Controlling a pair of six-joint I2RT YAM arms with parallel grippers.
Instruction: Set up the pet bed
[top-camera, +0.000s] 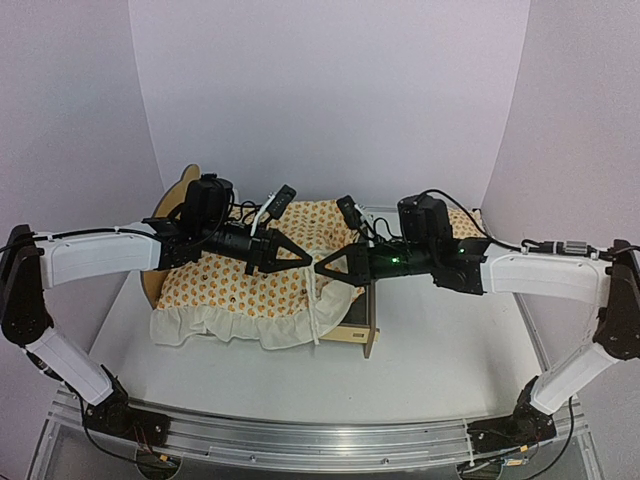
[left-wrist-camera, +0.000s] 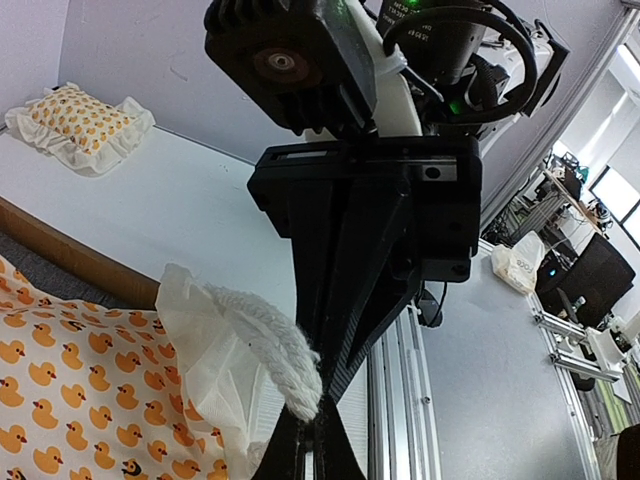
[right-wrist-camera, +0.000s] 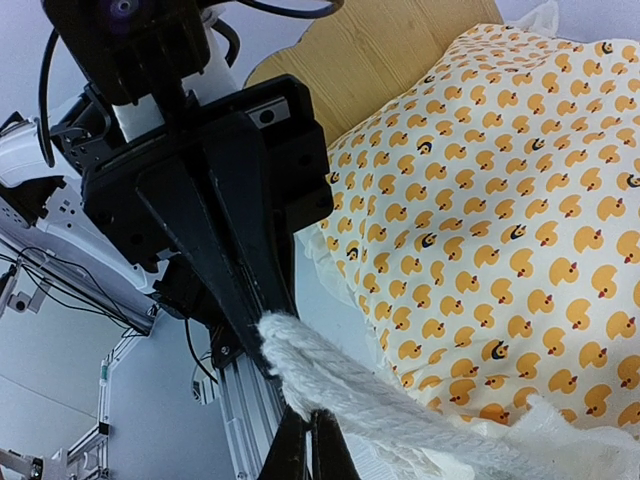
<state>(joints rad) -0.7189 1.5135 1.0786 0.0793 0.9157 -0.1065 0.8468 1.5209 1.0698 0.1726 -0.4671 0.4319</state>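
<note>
The pet bed (top-camera: 172, 200) is a plywood frame with its headboard at the left and its low footboard (top-camera: 362, 332) at the right. An orange duck-print cushion (top-camera: 250, 290) with a white ruffle lies across it, overhanging the front. A white braided cord (left-wrist-camera: 275, 350) runs from the cushion's corner. My left gripper (top-camera: 308, 262) and right gripper (top-camera: 321, 268) meet tip to tip above the cushion's right end, both shut on that cord. In the right wrist view the cord (right-wrist-camera: 350, 390) sits at my fingertips, with the headboard (right-wrist-camera: 370, 50) behind.
A small matching pillow (top-camera: 468, 222) lies at the back right of the table, also seen as the pillow (left-wrist-camera: 80, 125) in the left wrist view. An aluminium rail (top-camera: 300, 440) runs along the near edge. White walls close in the back and sides.
</note>
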